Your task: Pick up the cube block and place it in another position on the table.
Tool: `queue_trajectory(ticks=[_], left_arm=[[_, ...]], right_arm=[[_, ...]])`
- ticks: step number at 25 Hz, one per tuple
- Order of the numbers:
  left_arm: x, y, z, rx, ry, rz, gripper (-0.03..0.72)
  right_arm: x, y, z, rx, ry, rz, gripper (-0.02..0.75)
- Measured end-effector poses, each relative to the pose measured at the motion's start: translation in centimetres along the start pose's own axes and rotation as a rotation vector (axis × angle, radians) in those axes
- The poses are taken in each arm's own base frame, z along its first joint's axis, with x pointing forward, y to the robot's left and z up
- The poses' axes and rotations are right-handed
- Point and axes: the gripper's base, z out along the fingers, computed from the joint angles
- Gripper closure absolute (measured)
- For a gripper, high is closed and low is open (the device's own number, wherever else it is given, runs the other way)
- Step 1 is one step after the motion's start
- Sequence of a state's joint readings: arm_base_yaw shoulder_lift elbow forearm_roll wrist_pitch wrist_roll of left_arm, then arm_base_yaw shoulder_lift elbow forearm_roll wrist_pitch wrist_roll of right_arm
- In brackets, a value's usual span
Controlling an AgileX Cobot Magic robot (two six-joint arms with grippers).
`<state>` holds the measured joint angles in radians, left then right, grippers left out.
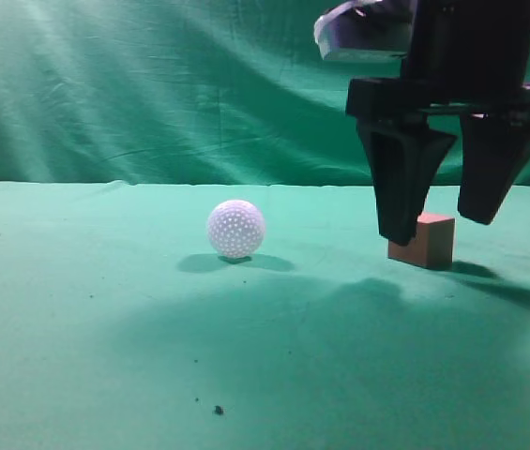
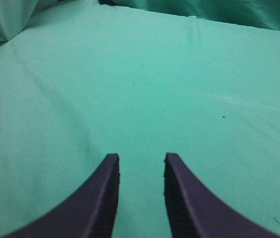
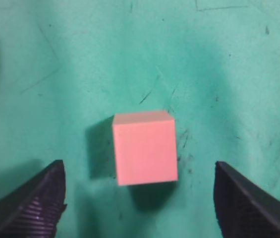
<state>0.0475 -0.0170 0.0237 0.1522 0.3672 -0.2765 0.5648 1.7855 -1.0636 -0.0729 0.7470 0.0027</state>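
The reddish-brown cube block (image 1: 426,242) rests on the green table (image 1: 105,328) at the right. My right gripper (image 1: 441,225) hangs open just above and in front of it, one finger partly covering its left side. In the right wrist view the cube block (image 3: 143,147) lies between the wide-open fingers (image 3: 139,171), touching neither. My left gripper (image 2: 140,163) is open and empty over bare green cloth (image 2: 179,89); it does not show in the exterior view.
A white dimpled ball (image 1: 235,229) sits on the table left of the cube. The wrinkled green curtain (image 1: 152,84) closes off the back. Small dark specks (image 1: 218,410) lie near the front.
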Motion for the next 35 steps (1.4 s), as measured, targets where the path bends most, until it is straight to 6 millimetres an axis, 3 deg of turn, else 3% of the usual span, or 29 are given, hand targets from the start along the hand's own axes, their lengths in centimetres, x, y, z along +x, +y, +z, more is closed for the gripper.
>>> queue_trajectory(ticks=[3,4,5,13,15,19,21,25,30,35], left_arm=[[0.0,0.0,0.0,0.000,0.000,0.000,0.426],[0.0,0.0,0.0,0.000,0.000,0.000,0.426],[0.0,0.0,0.0,0.000,0.000,0.000,0.426],[0.0,0.0,0.0,0.000,0.000,0.000,0.426],[0.0,0.0,0.0,0.000,0.000,0.000,0.426],[0.0,0.0,0.0,0.000,0.000,0.000,0.426],[0.0,0.0,0.0,0.000,0.000,0.000,0.426],[0.0,0.0,0.0,0.000,0.000,0.000,0.426],[0.0,0.0,0.0,0.000,0.000,0.000,0.426],[0.0,0.0,0.0,0.000,0.000,0.000,0.426]], right_arm=[[0.0,0.0,0.4,0.001,0.010,0.004,0.393],[-0.1,0.0,0.3,0.001,0.009,0.006,0.493],[-0.3,0.0,0.2,0.000,0.013,0.011,0.528],[-2.7,-0.9,-3.0,0.005,0.012,0.057,0.520],[-3.4,-2.1,-3.9,0.011,-0.016,0.095,0.520],[-4.4,-6.3,-4.9,0.038,-0.078,0.238,0.520],[-4.6,-8.5,-4.5,0.051,-0.079,0.296,0.520],[-5.2,-10.9,-2.5,0.065,-0.050,0.333,0.520],[-6.6,-12.1,0.2,0.078,-0.035,0.334,0.520],[-7.2,-12.4,1.3,0.096,-0.065,0.307,0.520]])
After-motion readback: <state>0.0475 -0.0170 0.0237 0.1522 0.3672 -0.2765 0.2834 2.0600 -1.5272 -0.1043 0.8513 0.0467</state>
